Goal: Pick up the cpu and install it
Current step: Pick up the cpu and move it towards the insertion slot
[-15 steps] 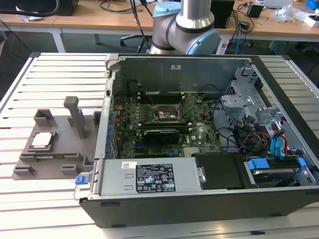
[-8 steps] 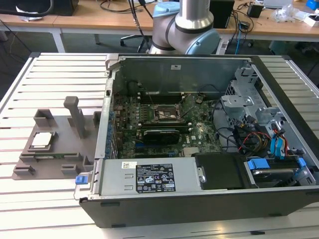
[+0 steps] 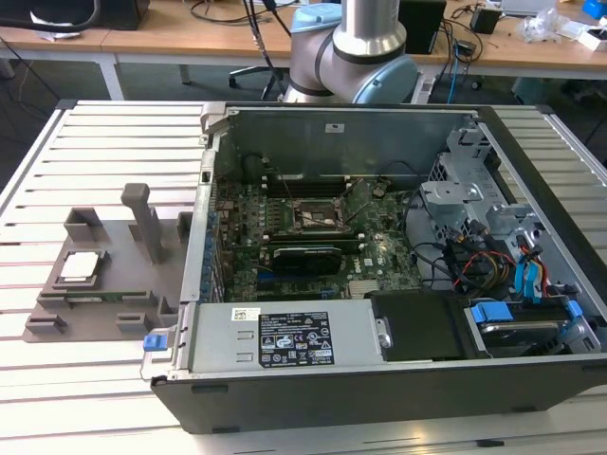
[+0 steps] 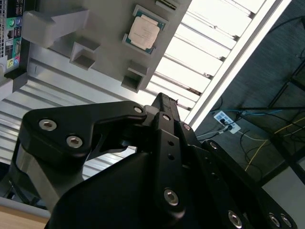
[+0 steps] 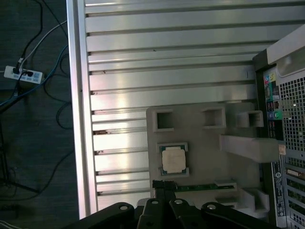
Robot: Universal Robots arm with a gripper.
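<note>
The cpu (image 3: pixel 79 266) is a small silvery square chip lying flat in a recess of the grey plastic fixture (image 3: pixel 104 303) at the exterior view's left. Both wrist views show it too, cpu (image 4: pixel 144 32) and cpu (image 5: pixel 173 160). My gripper (image 5: pixel 162 184) hovers well above the fixture, a little off to the chip's side. Its black fingers (image 4: pixel 162 101) are pressed together with nothing between them. The dark square socket (image 3: pixel 318 214) sits on the green motherboard inside the open computer case (image 3: pixel 285 128).
The arm's base joint (image 3: pixel 353 52) rises behind the case. A power supply (image 3: pixel 285 336) and drive bays with blue tabs (image 3: pixel 517 284) fill the case's front and right. The fixture's upright posts (image 3: pixel 142 218) stand near the chip. The slatted metal table (image 3: pixel 85 142) ends near the fixture's left.
</note>
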